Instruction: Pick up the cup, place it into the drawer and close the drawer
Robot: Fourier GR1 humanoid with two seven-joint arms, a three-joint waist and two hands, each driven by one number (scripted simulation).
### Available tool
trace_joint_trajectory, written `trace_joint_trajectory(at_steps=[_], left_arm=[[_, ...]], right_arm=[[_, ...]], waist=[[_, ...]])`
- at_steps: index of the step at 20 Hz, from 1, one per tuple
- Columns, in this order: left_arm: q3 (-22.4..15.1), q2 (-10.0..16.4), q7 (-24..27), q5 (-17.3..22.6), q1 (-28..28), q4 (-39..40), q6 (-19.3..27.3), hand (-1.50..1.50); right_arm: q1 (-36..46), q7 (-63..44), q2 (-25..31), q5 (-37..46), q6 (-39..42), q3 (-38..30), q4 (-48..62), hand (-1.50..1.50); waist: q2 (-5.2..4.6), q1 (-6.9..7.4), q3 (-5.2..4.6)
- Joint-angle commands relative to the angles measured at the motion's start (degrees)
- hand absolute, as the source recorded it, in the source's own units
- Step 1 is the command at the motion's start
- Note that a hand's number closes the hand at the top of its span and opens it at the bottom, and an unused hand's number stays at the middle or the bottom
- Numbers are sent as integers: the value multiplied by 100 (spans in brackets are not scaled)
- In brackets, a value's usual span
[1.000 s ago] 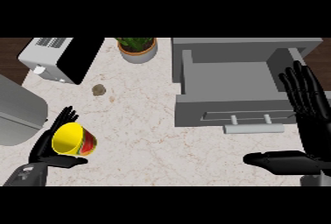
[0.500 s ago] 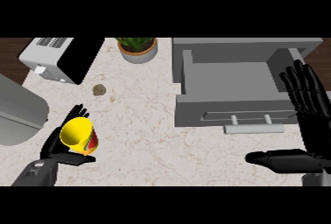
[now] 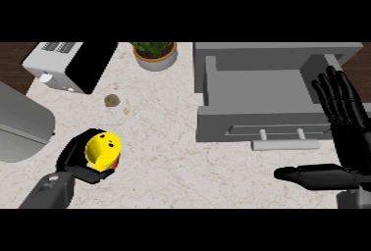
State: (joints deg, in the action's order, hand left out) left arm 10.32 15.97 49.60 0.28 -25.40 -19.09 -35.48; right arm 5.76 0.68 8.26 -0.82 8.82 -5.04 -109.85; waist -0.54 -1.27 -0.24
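Since a moment ago we have turned the cup in our left hand and moved it a little to the right; before, we could look into it, and now we still look into its yellow inside, with a few small dark dots on it and a bit of red at its lower edge. The cup is low at the left of the view, over the counter; we cannot tell if it touches the top. Our left hand's black fingers curl round the cup from the left and from below, so the hand has hold of it; the grey forearm comes in from the lower left corner.

The drawer is well apart from the cup, up and to the right; it is grey and pulled open, and its pale handle sticks out from its front.

Our right hand rests at the right edge, just beside the drawer; its fingers are straight and point up, the thumb points left, and it holds nothing.

A small brown thing lies on the counter above the cup; a toaster stands at the top left, a potted plant near the top middle, and a big grey thing at the left edge; we cannot tell what that is.
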Motion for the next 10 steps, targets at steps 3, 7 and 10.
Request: trace_joint_trajectory(at_steps=[3,7,10], left_arm=[[-40,26,1001,183,163,-224,-1362,150],[520,-246,1077,680,84,-265,-56,150],[1092,-434,1132,1141,56,-314,1033,150]], right_arm=[[-295,203,41,31,45,-93,12,-150],[-104,128,-30,163,-17,73,34,-150],[-198,213,236,-119,198,-271,-26,-150]], waist=[[7,-20,-2],[9,53,3],[23,36,9]])
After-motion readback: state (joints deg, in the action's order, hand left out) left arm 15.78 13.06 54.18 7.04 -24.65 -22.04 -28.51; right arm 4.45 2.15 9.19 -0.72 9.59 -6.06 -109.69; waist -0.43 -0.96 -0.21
